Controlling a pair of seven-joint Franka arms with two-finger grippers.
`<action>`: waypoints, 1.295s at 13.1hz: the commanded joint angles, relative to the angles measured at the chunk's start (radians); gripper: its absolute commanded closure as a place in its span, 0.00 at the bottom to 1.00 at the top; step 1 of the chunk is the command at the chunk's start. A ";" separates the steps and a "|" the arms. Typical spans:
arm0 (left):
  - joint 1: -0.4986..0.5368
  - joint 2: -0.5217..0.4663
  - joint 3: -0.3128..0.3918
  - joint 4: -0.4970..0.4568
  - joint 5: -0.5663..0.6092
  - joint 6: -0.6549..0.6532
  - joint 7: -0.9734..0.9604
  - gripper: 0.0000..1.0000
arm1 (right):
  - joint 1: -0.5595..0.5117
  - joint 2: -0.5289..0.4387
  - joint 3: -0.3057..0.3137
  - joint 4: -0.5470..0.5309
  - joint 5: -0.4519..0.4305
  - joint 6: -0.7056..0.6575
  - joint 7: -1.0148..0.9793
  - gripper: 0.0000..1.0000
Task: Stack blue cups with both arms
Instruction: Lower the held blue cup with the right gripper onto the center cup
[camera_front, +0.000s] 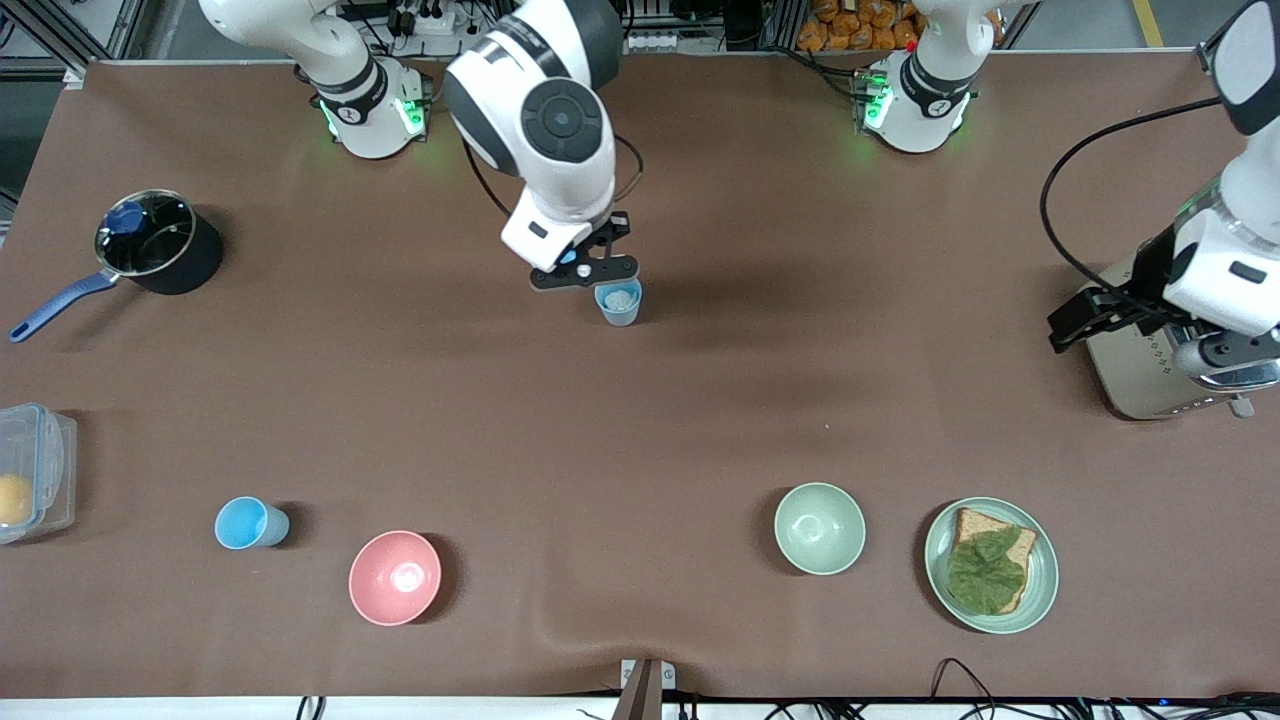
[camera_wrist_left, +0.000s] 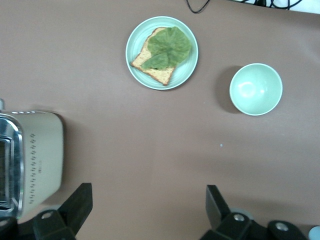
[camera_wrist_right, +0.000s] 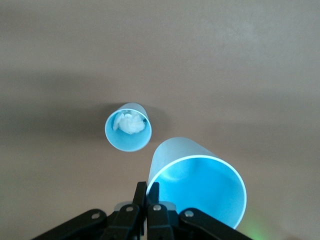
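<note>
My right gripper (camera_wrist_right: 147, 187) is shut on the rim of a bright sky-blue cup (camera_wrist_right: 200, 182) and holds it up over the middle of the table. In the front view the right gripper (camera_front: 588, 276) hides that cup. Beside it, a duller grey-blue cup (camera_front: 618, 302) with a white bit inside stands on the table; it also shows in the right wrist view (camera_wrist_right: 128, 129), apart from the held cup. Another sky-blue cup (camera_front: 250, 523) stands near the front edge toward the right arm's end. My left gripper (camera_wrist_left: 149, 210) is open and empty, and waits (camera_front: 1068, 328) by the toaster.
A pink bowl (camera_front: 394, 577), a pale green bowl (camera_front: 819, 527) and a plate (camera_front: 1040, 590) with bread and lettuce lie near the front edge. A saucepan (camera_front: 165, 245) and a plastic box (camera_front: 35, 470) are toward the right arm's end. A toaster (camera_front: 1140, 385) is at the left arm's end.
</note>
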 joint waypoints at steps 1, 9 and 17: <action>0.027 -0.051 -0.008 -0.044 0.006 -0.017 0.071 0.00 | 0.018 0.045 -0.015 0.006 0.011 0.073 0.147 1.00; -0.202 -0.080 0.223 -0.076 0.007 -0.014 0.118 0.00 | 0.100 0.145 -0.015 0.011 0.006 0.178 0.315 1.00; -0.210 -0.074 0.231 -0.089 0.007 -0.021 0.120 0.00 | 0.115 0.166 -0.018 0.014 -0.008 0.198 0.329 0.01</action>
